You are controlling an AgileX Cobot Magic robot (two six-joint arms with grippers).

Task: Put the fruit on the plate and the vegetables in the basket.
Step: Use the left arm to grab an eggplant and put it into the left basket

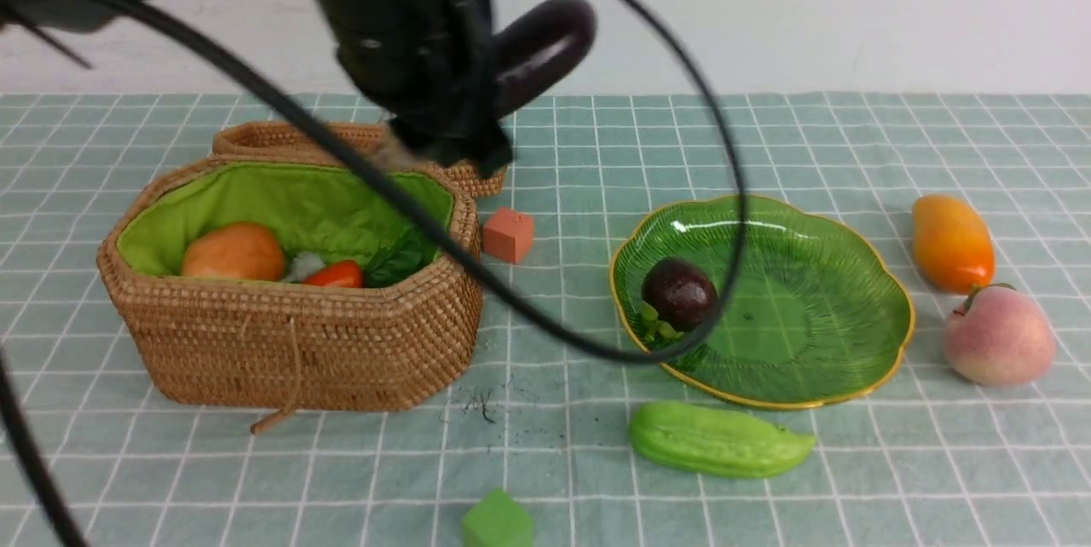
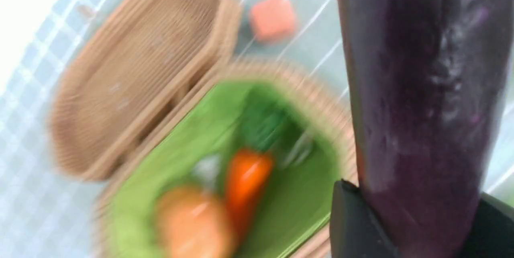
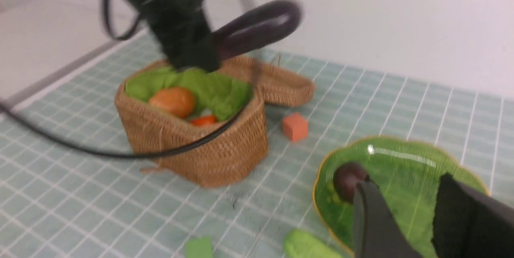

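Observation:
My left gripper (image 1: 477, 104) is shut on the long dark-purple eggplant (image 1: 545, 40) and holds it high over the back right corner of the wicker basket (image 1: 290, 334); the eggplant fills the right third of the left wrist view (image 2: 421, 89). In the basket lie the potato (image 1: 234, 251) and the carrot (image 1: 337, 274). The mangosteen (image 1: 679, 291) sits on the green plate (image 1: 835, 308). The mango (image 1: 952, 242) and the peach (image 1: 999, 336) lie right of the plate. The bumpy gourd (image 1: 716, 440) lies in front of it. My right gripper (image 3: 403, 197) is open and empty, high up and short of the plate.
The basket's lid (image 1: 281, 138) lies open behind it. An orange cube (image 1: 509, 233) sits between basket and plate. A green cube (image 1: 497, 520) sits at the front edge. A black cable (image 1: 511, 300) hangs across the basket and the plate.

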